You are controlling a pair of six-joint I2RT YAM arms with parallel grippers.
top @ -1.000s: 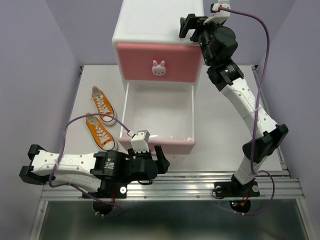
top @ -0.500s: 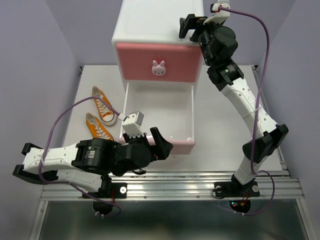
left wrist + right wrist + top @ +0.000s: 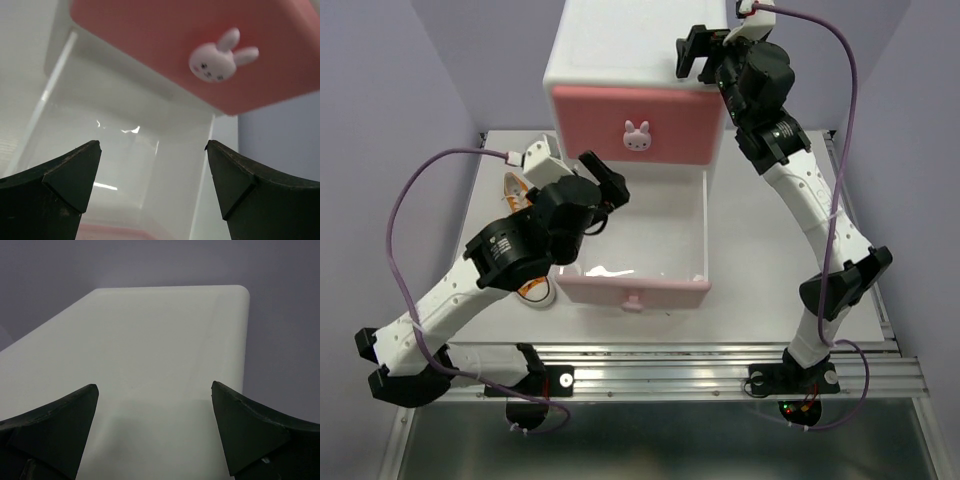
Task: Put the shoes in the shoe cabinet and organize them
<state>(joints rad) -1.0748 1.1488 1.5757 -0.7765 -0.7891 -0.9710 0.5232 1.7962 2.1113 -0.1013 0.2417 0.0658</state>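
Note:
The shoe cabinet (image 3: 620, 55) stands at the back, white, with a darker pink upper drawer front (image 3: 665, 125) and bunny knob (image 3: 638, 135). Its lower drawer (image 3: 660, 215) is pulled out, pale pink front (image 3: 595, 291) nearest me. My left gripper (image 3: 608, 182) hangs open above the drawer's left wall, facing the bunny knob (image 3: 220, 55) and the drawer's white inside (image 3: 125, 150). Two orange shoes lie left of the drawer, mostly hidden under my left arm: one heel (image 3: 516, 188), one toe (image 3: 536, 291). My right gripper (image 3: 698, 55) is open over the cabinet's top (image 3: 150, 340).
The table (image 3: 760, 250) runs from the cabinet to a metal rail (image 3: 720, 365) at the near edge. Lilac walls close in left, right and back. The left arm's cable (image 3: 420, 190) loops over the table's left side.
My left arm has swung up from the table's near edge and forward over the drawer's left side, covering the orange shoes. The right arm has hardly moved.

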